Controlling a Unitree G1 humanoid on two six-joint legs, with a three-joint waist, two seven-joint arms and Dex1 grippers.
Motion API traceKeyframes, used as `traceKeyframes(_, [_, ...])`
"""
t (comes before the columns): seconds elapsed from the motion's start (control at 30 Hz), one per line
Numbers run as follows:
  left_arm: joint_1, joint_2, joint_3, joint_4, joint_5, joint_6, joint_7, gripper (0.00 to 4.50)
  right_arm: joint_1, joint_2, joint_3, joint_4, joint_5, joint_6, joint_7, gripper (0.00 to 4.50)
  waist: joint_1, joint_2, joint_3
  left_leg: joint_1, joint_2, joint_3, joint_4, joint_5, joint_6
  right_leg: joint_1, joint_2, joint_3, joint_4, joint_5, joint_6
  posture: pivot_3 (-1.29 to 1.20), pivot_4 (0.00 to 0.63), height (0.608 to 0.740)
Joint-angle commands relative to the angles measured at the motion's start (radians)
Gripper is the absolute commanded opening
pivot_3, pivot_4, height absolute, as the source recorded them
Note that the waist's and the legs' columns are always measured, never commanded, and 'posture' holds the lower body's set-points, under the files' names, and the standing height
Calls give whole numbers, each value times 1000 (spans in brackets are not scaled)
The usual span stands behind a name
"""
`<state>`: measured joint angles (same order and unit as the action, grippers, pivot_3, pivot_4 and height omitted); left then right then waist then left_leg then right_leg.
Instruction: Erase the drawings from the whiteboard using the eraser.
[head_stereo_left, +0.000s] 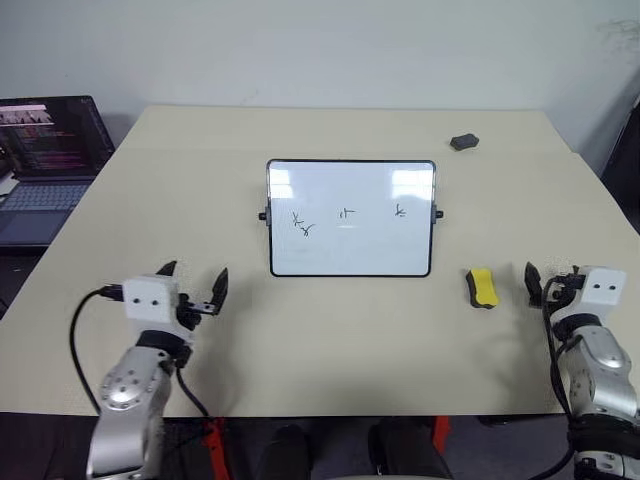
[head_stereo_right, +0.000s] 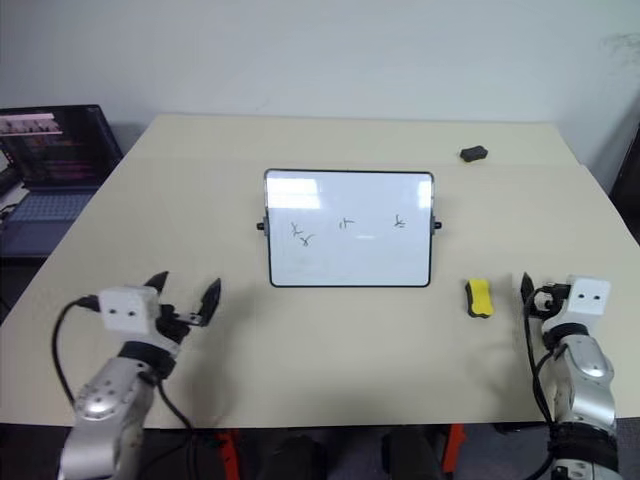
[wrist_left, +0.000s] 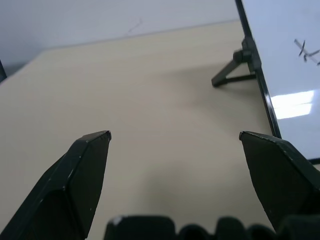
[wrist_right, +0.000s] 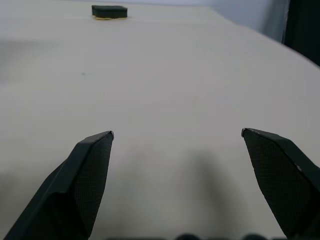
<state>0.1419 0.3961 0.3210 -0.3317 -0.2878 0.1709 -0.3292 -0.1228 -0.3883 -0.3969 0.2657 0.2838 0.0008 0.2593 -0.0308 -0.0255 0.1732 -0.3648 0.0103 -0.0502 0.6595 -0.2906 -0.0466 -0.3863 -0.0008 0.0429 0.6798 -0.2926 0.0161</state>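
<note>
The whiteboard (head_stereo_left: 350, 250) stands tilted on the middle of the beige table, its left edge (wrist_left: 260, 85) also seen from the left wrist. Three small black drawings (head_stereo_left: 302, 224) (head_stereo_left: 347, 213) (head_stereo_left: 400, 211) sit in a row across it. The yellow eraser (head_stereo_left: 481, 287) lies flat on the table, off the board's near right corner. My right gripper (head_stereo_left: 553, 275) hovers open just to the right of the eraser, nothing between its fingers (wrist_right: 85, 170). My left gripper (head_stereo_left: 195, 275) is open and empty at the near left, short of the board's left corner.
A small dark grey lump (head_stereo_left: 464, 142) lies at the far right of the table (head_stereo_left: 330, 340), also visible ahead of the right wrist (wrist_right: 109, 10). An open laptop (head_stereo_left: 45, 160) stands off the table's left edge. A wall runs behind.
</note>
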Motion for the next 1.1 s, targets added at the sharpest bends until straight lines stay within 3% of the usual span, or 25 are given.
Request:
traceKeyframes(0.03, [-21,96,29,-141,-143,103,-114,4500,26,21,-17,-156,70,75,-11,4449,0,1,1,0,0,0,0,0,0,0,0,0,0,0,0,0,150,740])
traceKeyframes(0.2, [-118,254,-2,-162,-274,237,-270,4500,104,79,-27,-378,141,198,-67,4449,6,3,2,-1,0,-2,0,0,0,0,0,-1,0,0,0,0,150,740])
traceKeyframes(0.33, [-236,324,-42,-166,-364,344,-339,4500,152,97,-20,-538,219,308,-82,4449,3,5,4,-1,0,-2,0,0,0,0,0,-1,0,-1,-1,0,150,740])
traceKeyframes(0.43, [-299,349,-118,-150,-371,367,-417,4500,216,81,-9,-658,310,444,-73,4449,1,5,4,-1,-1,-1,0,0,0,-1,0,-1,-1,-1,0,0,150,740])
traceKeyframes(0.57, [-462,350,-315,-88,-304,343,-563,4500,263,-18,-10,-855,379,671,-132,4449,1,7,6,-2,-1,-1,-1,0,0,-1,0,-1,0,-2,0,0,150,740])
traceKeyframes(0.67, [-525,328,-369,-28,-256,301,-597,4500,213,-26,13,-877,365,792,-244,4449,-5,6,6,-1,-1,-1,0,0,0,-1,2,0,0,-4,4,0,150,740])
traceKeyframes(0.77, [-565,293,-401,-3,-236,314,-585,4500,172,-32,77,-880,318,829,-267,4449,-7,6,6,-1,0,0,0,0,0,-2,3,1,0,-4,4,0,150,740])
traceKeyframes(1.1, [-591,316,-486,-24,-191,285,-742,4500,74,35,138,-783,221,859,-318,4449,0,5,7,-6,-1,-1,-1,0,-1,-4,2,-1,-2,-3,2,0,150,740])
